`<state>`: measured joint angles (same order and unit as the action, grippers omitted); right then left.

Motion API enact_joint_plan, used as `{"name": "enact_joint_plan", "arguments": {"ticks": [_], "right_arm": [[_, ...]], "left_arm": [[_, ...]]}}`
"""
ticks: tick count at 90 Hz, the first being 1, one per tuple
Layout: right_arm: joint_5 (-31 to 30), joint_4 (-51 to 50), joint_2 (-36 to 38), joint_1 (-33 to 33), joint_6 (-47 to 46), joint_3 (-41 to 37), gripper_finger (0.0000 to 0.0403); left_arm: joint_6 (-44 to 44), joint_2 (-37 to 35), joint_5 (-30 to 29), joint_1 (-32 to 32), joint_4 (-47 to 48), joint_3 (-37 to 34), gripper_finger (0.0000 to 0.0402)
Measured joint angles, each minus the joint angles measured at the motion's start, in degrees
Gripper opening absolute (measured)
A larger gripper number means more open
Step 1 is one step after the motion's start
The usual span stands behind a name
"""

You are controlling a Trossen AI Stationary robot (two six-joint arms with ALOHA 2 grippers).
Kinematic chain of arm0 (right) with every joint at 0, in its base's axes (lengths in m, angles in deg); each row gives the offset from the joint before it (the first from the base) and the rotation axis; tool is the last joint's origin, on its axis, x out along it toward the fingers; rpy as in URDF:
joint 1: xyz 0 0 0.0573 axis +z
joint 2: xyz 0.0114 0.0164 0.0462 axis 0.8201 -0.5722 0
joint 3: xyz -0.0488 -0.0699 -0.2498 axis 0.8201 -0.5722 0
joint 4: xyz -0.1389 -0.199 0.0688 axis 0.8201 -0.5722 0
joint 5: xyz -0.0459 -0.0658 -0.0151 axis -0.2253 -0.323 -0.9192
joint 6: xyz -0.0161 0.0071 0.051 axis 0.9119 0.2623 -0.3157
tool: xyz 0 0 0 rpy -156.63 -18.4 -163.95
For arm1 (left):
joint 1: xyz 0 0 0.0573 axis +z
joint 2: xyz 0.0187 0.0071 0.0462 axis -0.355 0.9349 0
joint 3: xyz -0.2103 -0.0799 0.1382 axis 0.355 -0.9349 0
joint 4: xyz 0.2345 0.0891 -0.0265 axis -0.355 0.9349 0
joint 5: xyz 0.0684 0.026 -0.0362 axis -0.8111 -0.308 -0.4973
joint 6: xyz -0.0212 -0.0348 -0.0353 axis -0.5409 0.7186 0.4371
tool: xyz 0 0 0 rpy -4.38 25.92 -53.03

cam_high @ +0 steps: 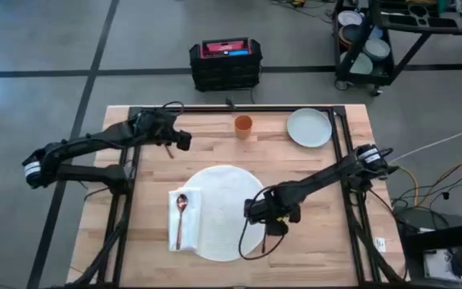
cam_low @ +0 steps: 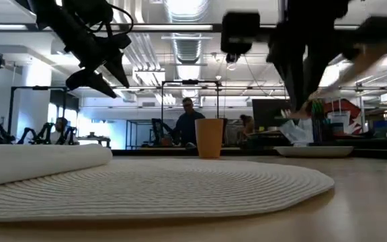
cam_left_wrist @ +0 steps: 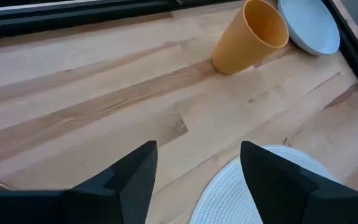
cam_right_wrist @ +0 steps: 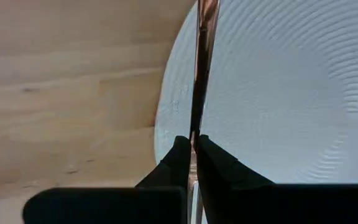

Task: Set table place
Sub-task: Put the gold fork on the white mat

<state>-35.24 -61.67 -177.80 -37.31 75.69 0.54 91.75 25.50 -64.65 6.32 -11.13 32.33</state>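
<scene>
One mat, one plate, one cup, one napkin with one spoon on it. Right gripper sat low at the mat's right edge, pinched shut on a thin copper utensil. Left gripper hovered over the table near the cup, fingers apart. Mat: round, white, ribbed, table centre.

This is a robot lab in a big open hall. The table stands on a grey concrete floor with dark lines. Behind the table, bare pipes and strip lights hang from the ceiling, more robot arms stand on other benches, and a person sits there. Beside the table is a cart with dishes.
</scene>
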Motion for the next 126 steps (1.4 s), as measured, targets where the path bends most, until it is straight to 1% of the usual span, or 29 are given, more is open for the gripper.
{"name": "enact_joint_plan", "arguments": {"ticks": [8, 13, 31, 44, 58, 81, 87, 110, 114, 126], "right_arm": [[-0.24, 4.32, 0.0, -1.84, 2.26, -4.35, 0.0], [-0.79, 4.96, -0.02, -2.6, 3.52, -6.42, 0.0], [-0.84, 7.71, -0.02, -5.49, 5.87, -9.35, 0.0], [0.13, 12.63, -0.02, -7.14, 7.92, -10.32, 0.0], [0.5, 12.7, -0.02, -8.03, 6.04, -10.36, 0.0], [7.28, 12.08, -0.02, -7.9, 1.44, -10.42, 0.0], [8.22, 12.06, -0.02, -7.71, 0.27, -10.43, 0.0], [7.29, 11.4, -0.02, -7.68, 0.42, -10.47, 0.0], [6.74, 11.25, -0.02, -7.66, 2.33, -10.47, 0.0], [2.39, 10.48, -0.02, -7.54, 9.21, -10.54, 0.0]], "left_arm": [[0.36, 0.0, 0.0, -0.4, -0.24, 0.0, 0.0217], [0.38, -0.02, 0.01, -0.84, -0.29, 0.0, 0.0217], [0.35, -0.04, 0.02, -1.46, -1.36, 0.0, 0.0217], [0.28, -0.04, 0.02, -1.46, -2.88, 0.0, 0.0217], [0.11, -0.04, 0.02, -1.47, -3.19, 0.0, 0.0217], [-0.17, -0.04, 0.02, -1.48, -3.14, 0.0, 0.0217], [-0.17, -0.04, 0.02, -1.48, -3.14, 0.0, 0.0217], [-0.17, -0.04, 0.0, -1.47, -3.12, 0.0, 0.0217], [-0.17, -0.04, 0.0, -1.48, -3.12, 0.0, 0.0217], [-0.16, -0.04, 0.0, -1.48, -3.12, 0.0, 0.0217]]}}
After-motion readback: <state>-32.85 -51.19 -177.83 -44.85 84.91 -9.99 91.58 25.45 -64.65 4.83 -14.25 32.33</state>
